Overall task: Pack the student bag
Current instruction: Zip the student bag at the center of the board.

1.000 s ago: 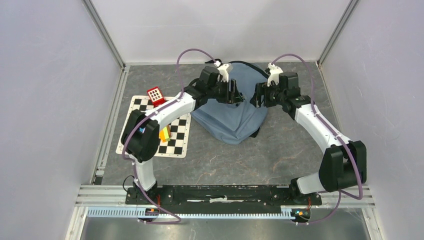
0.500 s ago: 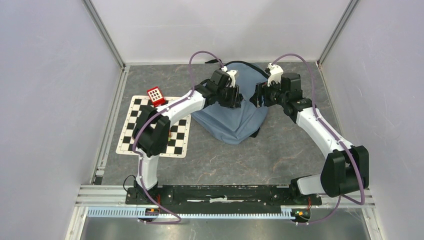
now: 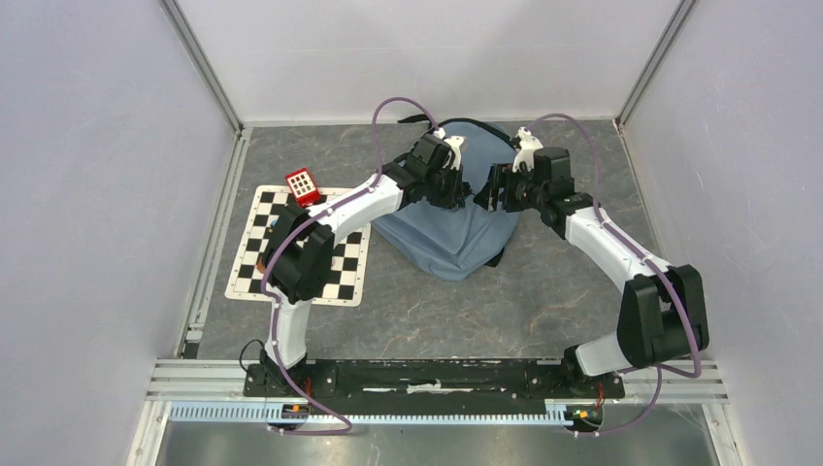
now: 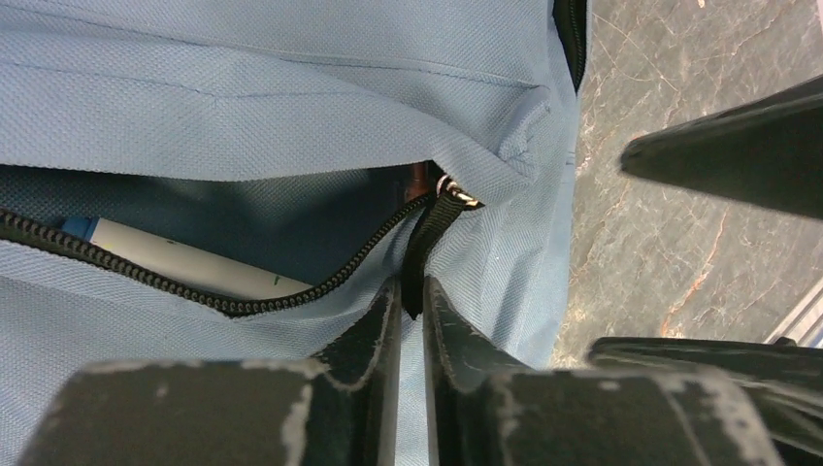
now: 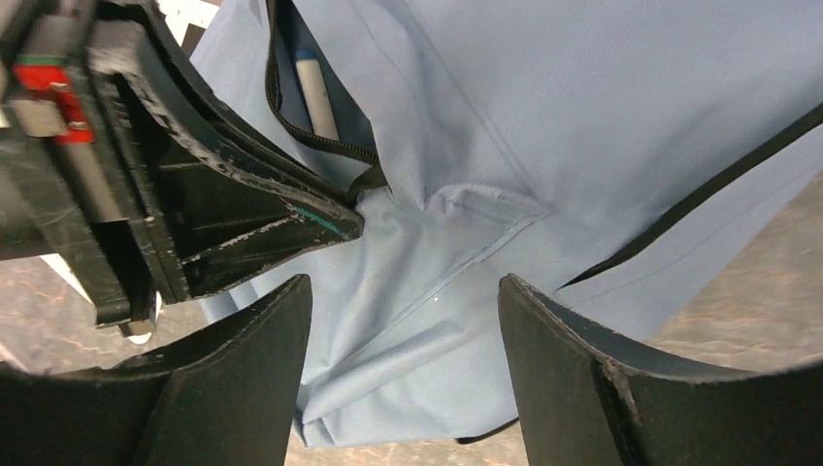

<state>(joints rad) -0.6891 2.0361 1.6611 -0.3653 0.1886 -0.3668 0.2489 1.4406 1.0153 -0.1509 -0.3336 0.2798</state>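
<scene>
Both arms have closed in over the student bag [image 3: 456, 233].
Grey surface [image 3: 466, 311], white walls [image 3: 97, 194]; checkered mat [image 3: 254, 254] left; bag mid-back, pocket unzipped, white pen [image 4: 184, 262] inside. Left jaws pinch the zipper pull [image 4: 427, 233]; right jaws gape wide, empty.

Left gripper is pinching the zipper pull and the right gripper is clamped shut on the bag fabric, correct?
Not quite. The right gripper is open, its jaws spread wide facing the student bag and clamping nothing; the right wrist view shows it. The left gripper is indeed pinching the zipper pull.
</scene>
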